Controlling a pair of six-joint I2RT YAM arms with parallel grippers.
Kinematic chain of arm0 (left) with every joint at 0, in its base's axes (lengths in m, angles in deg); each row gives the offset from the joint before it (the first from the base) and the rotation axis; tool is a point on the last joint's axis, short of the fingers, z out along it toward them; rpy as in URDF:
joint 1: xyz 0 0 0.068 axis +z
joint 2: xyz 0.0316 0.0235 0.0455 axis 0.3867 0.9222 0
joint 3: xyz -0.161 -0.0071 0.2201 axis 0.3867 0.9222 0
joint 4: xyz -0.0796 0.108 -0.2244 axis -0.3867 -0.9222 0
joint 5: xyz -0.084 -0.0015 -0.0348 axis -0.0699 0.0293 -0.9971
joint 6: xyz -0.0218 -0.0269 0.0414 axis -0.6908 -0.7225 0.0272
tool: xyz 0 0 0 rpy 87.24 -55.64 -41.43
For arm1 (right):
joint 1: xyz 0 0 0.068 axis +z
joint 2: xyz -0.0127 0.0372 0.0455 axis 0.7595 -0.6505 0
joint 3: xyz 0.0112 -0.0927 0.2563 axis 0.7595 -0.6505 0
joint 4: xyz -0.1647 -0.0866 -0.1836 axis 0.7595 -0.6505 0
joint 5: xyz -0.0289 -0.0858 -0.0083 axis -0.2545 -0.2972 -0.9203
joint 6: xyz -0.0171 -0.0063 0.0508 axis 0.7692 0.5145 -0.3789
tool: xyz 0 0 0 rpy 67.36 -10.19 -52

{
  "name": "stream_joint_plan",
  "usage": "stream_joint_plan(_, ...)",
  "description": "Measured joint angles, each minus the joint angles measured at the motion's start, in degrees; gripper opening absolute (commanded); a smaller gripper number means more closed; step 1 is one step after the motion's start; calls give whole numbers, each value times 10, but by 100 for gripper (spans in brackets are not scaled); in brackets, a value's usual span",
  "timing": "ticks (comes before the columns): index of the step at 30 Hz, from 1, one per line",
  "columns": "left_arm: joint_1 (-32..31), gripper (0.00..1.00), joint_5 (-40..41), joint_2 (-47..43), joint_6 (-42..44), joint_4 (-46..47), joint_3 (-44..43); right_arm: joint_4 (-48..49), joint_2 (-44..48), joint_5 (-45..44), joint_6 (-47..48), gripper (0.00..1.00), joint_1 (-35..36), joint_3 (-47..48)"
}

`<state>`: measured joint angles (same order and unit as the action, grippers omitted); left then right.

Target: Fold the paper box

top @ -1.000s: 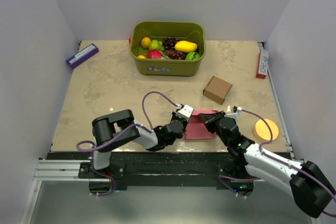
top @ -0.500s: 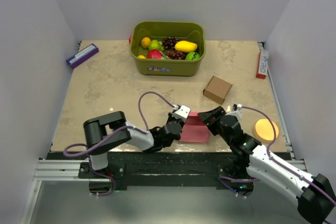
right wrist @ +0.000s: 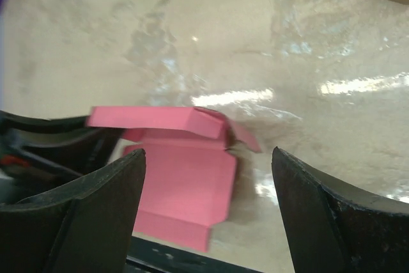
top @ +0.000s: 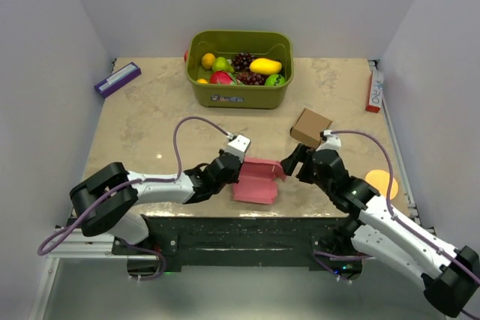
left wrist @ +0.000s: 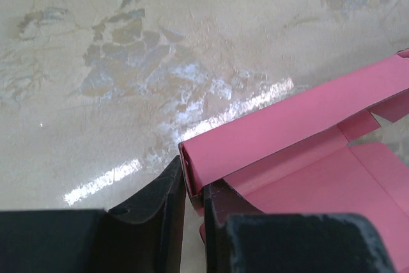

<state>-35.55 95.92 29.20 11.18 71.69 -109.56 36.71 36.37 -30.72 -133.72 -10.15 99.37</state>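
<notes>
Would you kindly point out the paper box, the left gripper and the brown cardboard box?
paper box (top: 256, 185): top external view, middle of its pink card.
left gripper (left wrist: 193, 187): left wrist view, midway between its fingertips, where they pinch the pink wall.
brown cardboard box (top: 309, 124): top external view, on its top face.

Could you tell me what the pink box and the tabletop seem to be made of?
The paper box: thin matte pink card, judging by its crisp creases. The table: probably glossy stone-look laminate or marble, given beige veining and bright reflections.
</notes>
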Motion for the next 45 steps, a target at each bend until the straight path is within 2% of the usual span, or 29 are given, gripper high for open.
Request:
stream_joint_plan(7, 18, 0, -63, -25, -11, -48, 5, 11, -51, 26, 59, 81, 10, -40)
stream_joint_plan(14, 28, 0, -96, -30, -15, -59, 8, 43, -87, 28, 75, 71, 36, -47)
stream_joint_plan(17, 30, 0, -105, -33, -19, -59, 13, 64, -106, 25, 78, 56, 51, -53)
stream_joint_plan(18, 31, 0, -107, -34, -21, -59, 14, 70, -114, 22, 78, 44, 57, -55)
stream_joint_plan(21, 31, 0, -111, -37, -24, -56, 19, 81, -139, 14, 76, 23, 73, -56)
stream_joint_plan(22, 31, 0, -111, -37, -24, -56, 21, 83, -148, 6, 73, 11, 82, -56)
stream_joint_plan(25, 31, 0, -102, -37, -24, -57, 21, 82, -176, -13, 59, 0, 105, -53)
stream_joint_plan(31, 25, 0, -45, -26, -28, -85, 2, 69, -198, -39, 26, 0, 128, -30)
stream_joint_plan(40, -36, 0, 105, 55, -72, -175, -88, 42, -197, -61, -9, 0, 131, -27)
stream_joint_plan(45, -42, 0, 133, 63, -95, -189, -96, 40, -194, -63, -20, 0, 132, -26)
